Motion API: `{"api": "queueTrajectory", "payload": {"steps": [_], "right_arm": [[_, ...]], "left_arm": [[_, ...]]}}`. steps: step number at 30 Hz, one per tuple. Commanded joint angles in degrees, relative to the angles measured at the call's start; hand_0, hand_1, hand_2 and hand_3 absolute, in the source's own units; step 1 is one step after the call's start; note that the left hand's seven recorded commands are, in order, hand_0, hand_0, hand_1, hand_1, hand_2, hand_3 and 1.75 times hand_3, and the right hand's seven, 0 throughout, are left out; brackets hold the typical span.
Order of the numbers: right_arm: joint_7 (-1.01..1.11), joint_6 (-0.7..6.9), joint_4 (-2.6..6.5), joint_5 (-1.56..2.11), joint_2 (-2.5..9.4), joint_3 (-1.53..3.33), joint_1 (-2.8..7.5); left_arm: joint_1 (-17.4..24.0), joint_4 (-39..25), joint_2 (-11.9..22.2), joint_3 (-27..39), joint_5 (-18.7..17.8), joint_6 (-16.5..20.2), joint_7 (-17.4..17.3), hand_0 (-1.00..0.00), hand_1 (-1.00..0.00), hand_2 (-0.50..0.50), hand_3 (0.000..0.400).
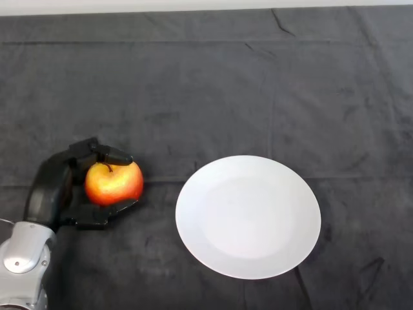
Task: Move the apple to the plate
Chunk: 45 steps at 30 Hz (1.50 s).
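We are looking down from the robot's head at a table under a dark cloth (pixel 213 84), where the left hand (pixel 55 187) is curling around an apple (pixel 114 183) at the near left. The fingers (pixel 116 157) are wrapping over the top of the fruit and the thumb is cupping it from below, so the hand is gripping the apple rather than lying spread beside it. The apple, red and yellow with its stem pointing up and back, is sitting in that grip at cloth level; we cannot tell whether it is resting on the cloth or is just clear of it.

The plate (pixel 248 258), white, round and bare, is lying to the right of the apple, a little nearer the robot's side of the table. A strip of dark cloth is separating the fruit from the plate's left rim; the two are near but not touching.

We are judging that the grasp is in hand and the carry is not yet done. The coming move is turning on one relation: the plate is lying straight to the hand's right, so the apple needs lifting and a sideways sweep across the gap. The round fruit has no long axis to line up. The risk we are seeing is the apple rolling once it is set on the smooth plate.
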Motion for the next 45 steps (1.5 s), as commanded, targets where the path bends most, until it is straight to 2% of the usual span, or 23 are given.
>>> {"api": "queueTrajectory", "payload": {"steps": [1, 12, 23, 32, 39, 45], "right_arm": [[-0.22, -0.3, -0.62, 0.94, -1.09, -0.9, -0.31], [-0.29, -0.32, -0.77, 0.97, -1.01, -0.89, -0.25], [-0.4, -0.35, -1.05, 1.01, -0.88, -0.87, -0.14], [-0.52, -0.38, -1.31, 1.04, -0.76, -0.86, -0.04], [-0.6, -0.39, -1.48, 1.07, -0.7, -0.85, 0.03], [-0.65, -0.38, -1.56, 1.1, -0.67, -0.85, 0.06]], "left_arm": [[0.9, -2.9, 2.2, -1.4, -0.9, 1.4, 0.2, -1.0, -0.98, -0.01, 0.4], [3.4, -14.9, 2.9, -1.8, -1.5, 5.0, 2.9, -1.0, -1.0, 0.0, 0.4], [7.1, -29.9, 1.5, -5.2, 0.8, 8.2, 8.9, -1.0, -1.0, 0.0, 0.4], [7.8, -40.4, -0.5, -12.9, 4.1, 13.2, 15.0, -1.0, -1.0, 0.0, 0.4], [6.9, -44.1, -0.9, -20.1, 4.9, 16.0, 18.0, -1.0, -1.0, 0.0, 0.4], [3.1, -41.5, -1.4, -25.3, 5.6, 16.9, 19.6, -1.0, -1.0, 0.0, 0.4]]}}
